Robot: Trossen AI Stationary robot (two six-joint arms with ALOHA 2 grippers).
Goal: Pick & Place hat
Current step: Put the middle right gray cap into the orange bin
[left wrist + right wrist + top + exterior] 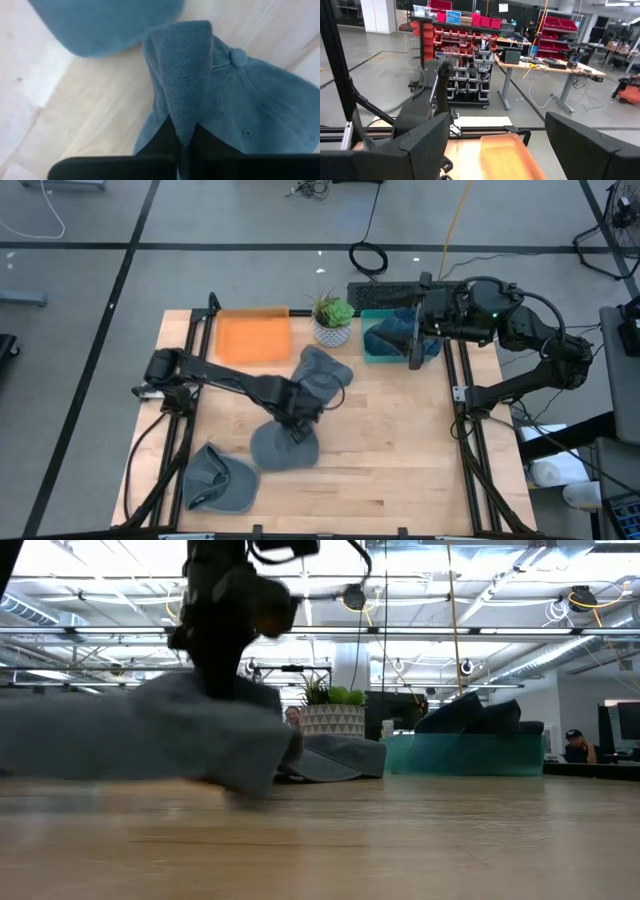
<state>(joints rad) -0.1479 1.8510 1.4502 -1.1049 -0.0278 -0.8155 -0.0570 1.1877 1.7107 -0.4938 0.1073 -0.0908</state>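
Left wrist view: the left gripper (182, 145) pinches a fold of a blue-grey hat (240, 100) between closed fingers, at the table's (400, 440) middle. Two more hats (322, 370) (220, 480) lie near; a plant pot (332, 330) stands behind. The right gripper (495, 140) hangs open above the teal bin (375, 350), beside the plant pot.

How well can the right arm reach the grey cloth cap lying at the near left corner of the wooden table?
Probably not well: the right gripper hovers open over the teal bin, and the grey cap lies diagonally opposite.
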